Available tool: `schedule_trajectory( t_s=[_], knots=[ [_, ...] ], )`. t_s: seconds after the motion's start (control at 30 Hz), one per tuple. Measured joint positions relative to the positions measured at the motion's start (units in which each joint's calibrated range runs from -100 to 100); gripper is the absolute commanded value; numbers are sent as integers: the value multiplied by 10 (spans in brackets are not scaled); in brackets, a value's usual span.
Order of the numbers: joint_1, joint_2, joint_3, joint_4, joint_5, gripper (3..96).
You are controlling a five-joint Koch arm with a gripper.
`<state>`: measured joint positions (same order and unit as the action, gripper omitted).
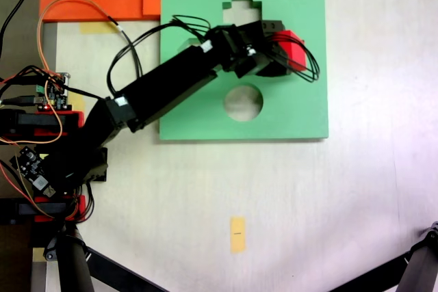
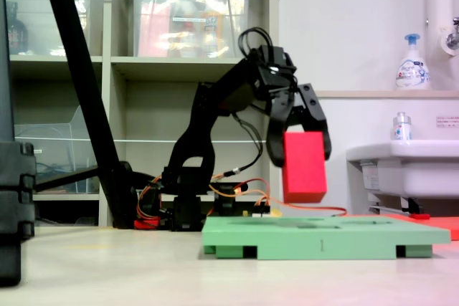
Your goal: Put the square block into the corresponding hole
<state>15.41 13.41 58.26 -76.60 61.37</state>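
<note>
Black claw (image 2: pixel 303 150) grips a matte bright red square block (image 2: pixel 304 167), clear above the flat green foam board (image 2: pixel 323 238) directly below. Arm (image 1: pixel 171 83) hides the board's square cut-out in the first exterior view; can't make it out.

slim black segmented plastic robot arm (image 1: pixel 164 87), looped black cables over its two-fingered black gripper (image 2: pixel 305 150), white stickers on links, red base brackets (image 1: pixel 37 124), orange and white wires, exposed circuit boards (image 1: pixel 49 90)
</note>
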Motion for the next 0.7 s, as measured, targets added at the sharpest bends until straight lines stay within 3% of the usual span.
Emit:
schedule_trajectory(
  t_s=[0.7],
  knots=[
    [0, 29, 0, 0, 4, 282]
  ],
)
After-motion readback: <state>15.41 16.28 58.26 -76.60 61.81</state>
